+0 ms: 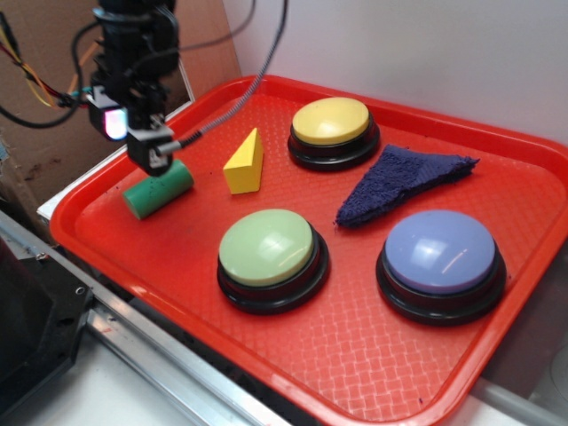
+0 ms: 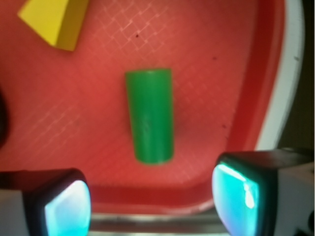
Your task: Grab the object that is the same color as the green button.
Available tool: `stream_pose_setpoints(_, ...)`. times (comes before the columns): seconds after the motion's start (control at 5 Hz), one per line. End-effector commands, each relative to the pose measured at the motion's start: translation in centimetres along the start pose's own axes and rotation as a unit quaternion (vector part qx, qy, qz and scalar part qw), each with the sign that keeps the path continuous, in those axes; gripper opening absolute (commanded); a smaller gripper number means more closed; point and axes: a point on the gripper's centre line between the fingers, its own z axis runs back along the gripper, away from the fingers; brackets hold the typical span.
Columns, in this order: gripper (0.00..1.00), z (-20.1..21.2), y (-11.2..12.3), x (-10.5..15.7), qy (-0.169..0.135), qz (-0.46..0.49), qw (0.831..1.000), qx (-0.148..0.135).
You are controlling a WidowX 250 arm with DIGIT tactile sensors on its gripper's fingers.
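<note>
The green peg lies on its side at the left of the red tray in the exterior view, just left of the yellow wedge. The hand hangs over the peg's upper end, jaws spread wide and holding nothing; in the wrist view both fingers sit at the bottom corners, clear of the peg. The green button stands at center frame, right of the peg.
</note>
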Motion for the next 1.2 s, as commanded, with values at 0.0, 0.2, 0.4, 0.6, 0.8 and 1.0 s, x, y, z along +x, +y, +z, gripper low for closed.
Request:
stream_pose_setpoints(0.0,1.00,-2.4,-0.9,2.5,0.004,-0.022,1.000,0.005)
stream_pose_setpoints(0.2,1.00,-2.4,0.0,1.9,0.010,-0.006,1.000,0.000)
stream_pose_setpoints(0.4,1.00,-3.3,0.1,1.2,0.029,0.008,0.999,-0.017)
stream_pose_setpoints(0.6,0.00,-4.2,-0.5,1.0,0.042,0.000,0.999,-0.025)
stream_pose_setpoints(0.8,0.00,-3.9,-0.8,0.9,0.049,0.008,0.999,-0.006)
stream_pose_setpoints(1.0,0.00,-2.6,-1.0,0.4,0.032,0.017,0.999,-0.009)
